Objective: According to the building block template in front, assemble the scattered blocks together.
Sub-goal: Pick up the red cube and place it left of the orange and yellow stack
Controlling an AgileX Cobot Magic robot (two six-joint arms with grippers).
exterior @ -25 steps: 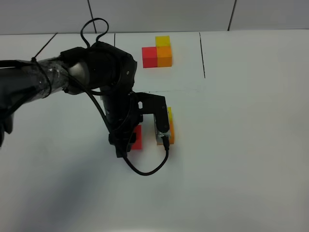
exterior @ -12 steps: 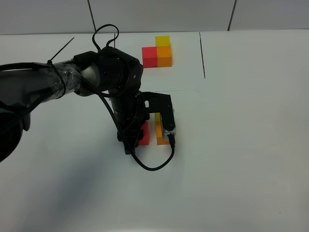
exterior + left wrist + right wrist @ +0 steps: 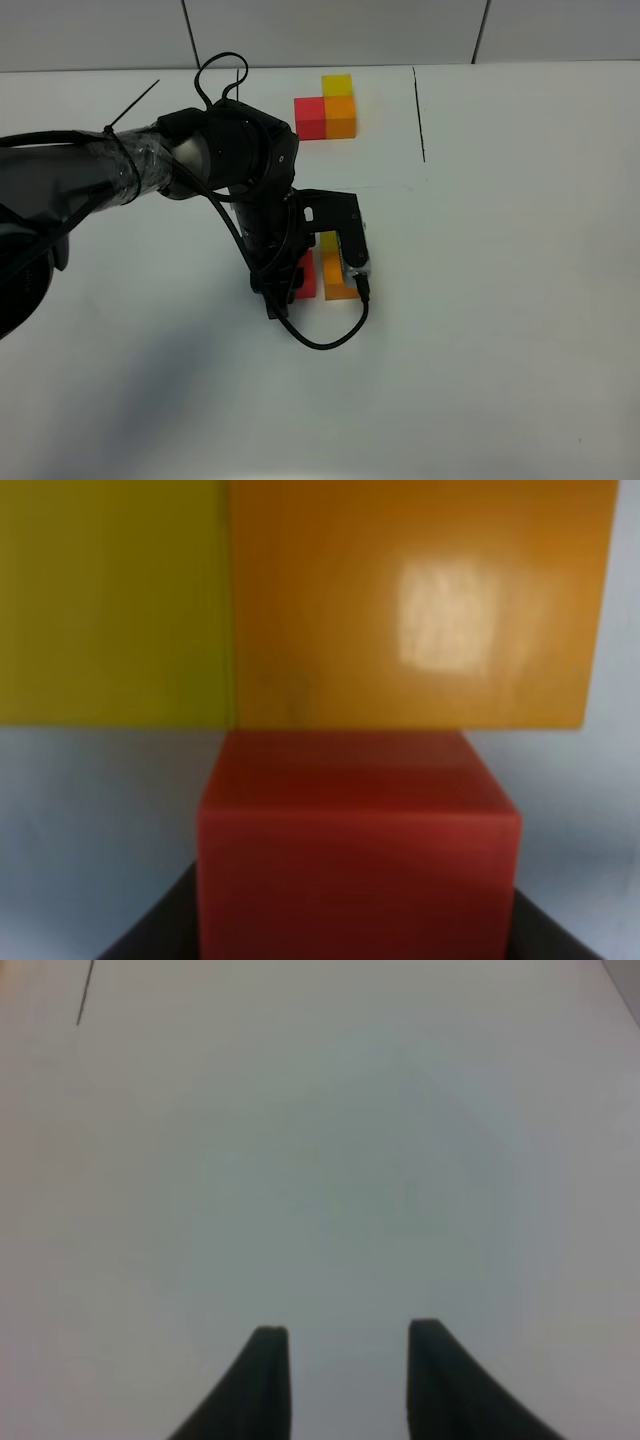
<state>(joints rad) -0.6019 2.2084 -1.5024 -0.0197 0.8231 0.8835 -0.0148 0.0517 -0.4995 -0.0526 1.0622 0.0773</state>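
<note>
The building block template [image 3: 327, 104] lies at the back, a red, an orange and a yellow cube joined in an L inside thin black lines. My left gripper [image 3: 293, 282] is shut on the red cube [image 3: 307, 277] and holds it on the table just short of the orange cube [image 3: 334, 278]. The yellow cube [image 3: 328, 243] sits just behind the orange one, partly hidden by the wrist. In the left wrist view the red cube [image 3: 358, 850] is close to the orange cube [image 3: 420, 600], with the yellow cube [image 3: 110, 600] beside it. My right gripper [image 3: 340, 1360] is open over bare table.
The left arm [image 3: 120, 180] reaches in from the left edge over the table's middle, with a black cable [image 3: 325, 335] looping below the wrist. A black drawn line [image 3: 420, 115] runs at the template's right. The right arm does not show in the exterior view.
My left gripper has slid right with the red cube, narrowing the gap to the orange cube. The right gripper's earlier state is not shown.
</note>
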